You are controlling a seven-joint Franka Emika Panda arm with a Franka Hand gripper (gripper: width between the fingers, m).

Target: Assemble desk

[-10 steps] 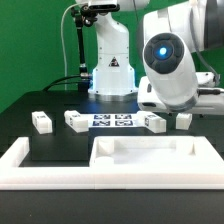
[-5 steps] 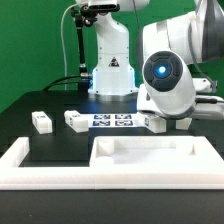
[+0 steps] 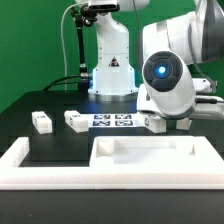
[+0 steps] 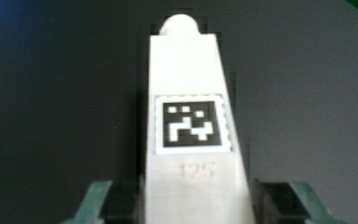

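In the wrist view a white block leg (image 4: 195, 120) with a square black-and-white tag lies lengthwise between my gripper (image 4: 194, 205) fingers (image 4: 105, 200). The jaws are closed on it. In the exterior view the arm (image 3: 165, 85) is low at the right and hides the fingers. The white rimmed tabletop panel (image 3: 150, 152) lies in front. Two legs (image 3: 41, 121) (image 3: 77, 119) lie at the left. Another leg (image 3: 153, 123) shows just under the arm.
The marker board (image 3: 113, 120) lies flat between the legs, in front of the robot base (image 3: 112, 75). A long low white barrier wall (image 3: 30, 162) runs along the front around the tabletop panel.
The arm has come down over the right-hand legs. It has held still for the last half second.
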